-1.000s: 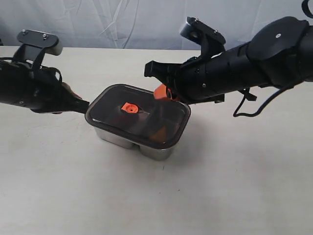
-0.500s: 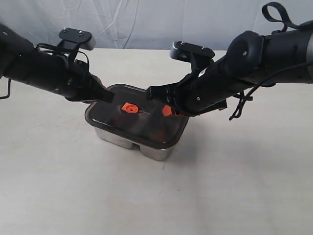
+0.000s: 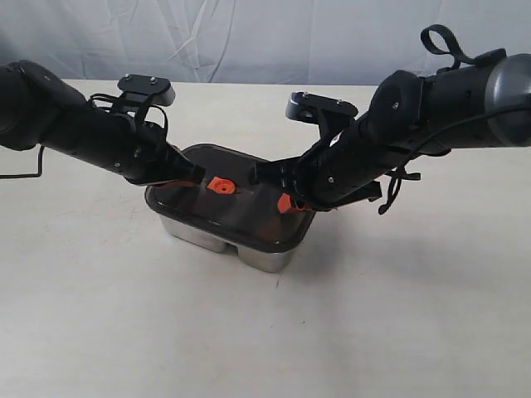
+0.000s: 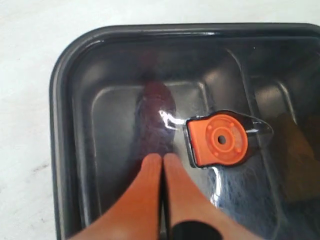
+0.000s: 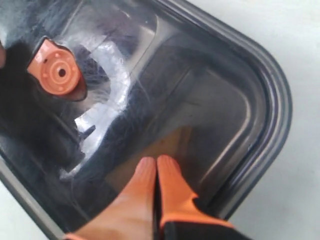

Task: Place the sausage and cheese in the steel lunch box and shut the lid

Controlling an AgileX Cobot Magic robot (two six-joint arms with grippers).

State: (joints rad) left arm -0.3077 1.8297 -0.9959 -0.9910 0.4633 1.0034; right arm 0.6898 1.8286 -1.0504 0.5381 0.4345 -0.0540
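The steel lunch box (image 3: pixel 199 235) stands mid-table with the dark see-through lid (image 3: pixel 241 207) lying on top, its orange valve (image 3: pixel 219 184) at the centre. My left gripper (image 3: pixel 197 173) is shut, its tips (image 4: pixel 163 158) down on the lid beside the valve (image 4: pixel 220 140). Through the tinted lid, the red sausage (image 4: pixel 157 102) shows dimly just ahead of them. My right gripper (image 3: pixel 285 202) is also shut, its tips (image 5: pixel 157 160) over the lid's other half. Under them the yellow-orange cheese (image 5: pixel 172 140) shows faintly. Neither gripper holds anything.
The box stands on a pale table (image 3: pixel 124 315) with a grey cloth backdrop (image 3: pixel 249 33) behind. Both black arms reach in low from the left and right. A loose black cable (image 3: pixel 398 178) hangs from the right arm.
Both arms have swung inward and down. The left tips went from the lid's left edge onto its top. The right tips came down from above onto the lid's right half.
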